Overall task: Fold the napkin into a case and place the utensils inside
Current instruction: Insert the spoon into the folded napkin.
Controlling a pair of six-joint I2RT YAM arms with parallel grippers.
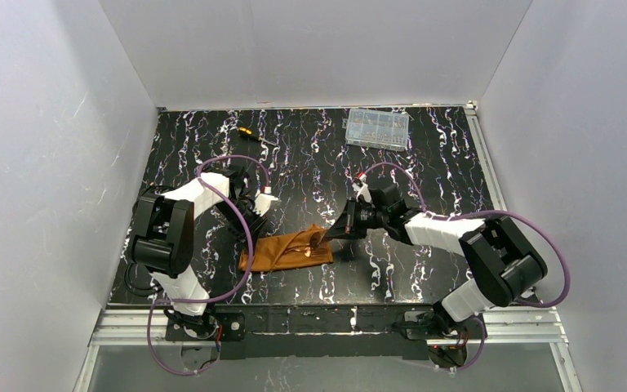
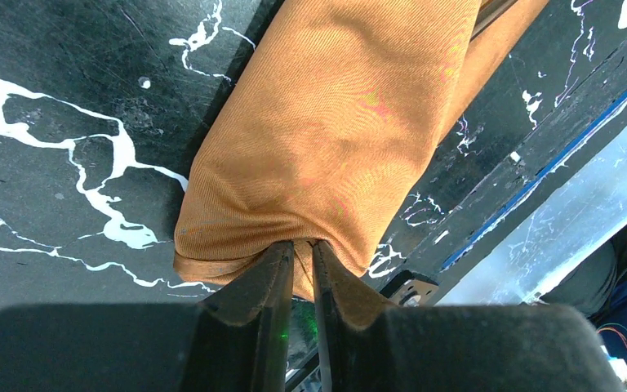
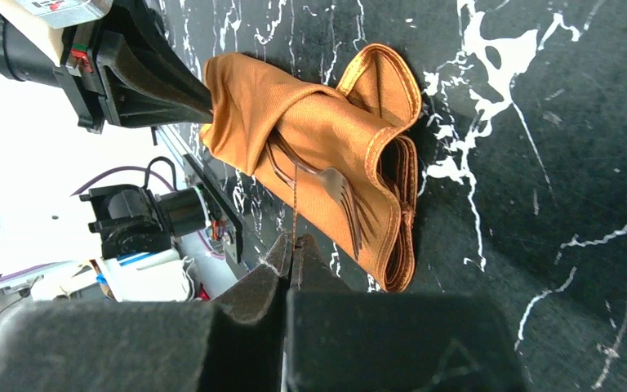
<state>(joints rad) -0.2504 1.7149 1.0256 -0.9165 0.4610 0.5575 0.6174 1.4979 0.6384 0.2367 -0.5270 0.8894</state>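
Napkin (image 1: 269,255) end pinched in left tool (image 2: 300,247), near front edge of table (image 1: 310,163).

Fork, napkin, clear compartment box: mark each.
fork (image 3: 339,188), right wrist view, base of tines.
napkin (image 2: 335,139), left wrist view, middle of cloth.
clear compartment box (image 1: 377,128), top view, lid centre.

Well beyond napkin (image 1: 286,249): screwdriver (image 1: 249,133) and box (image 1: 377,128)
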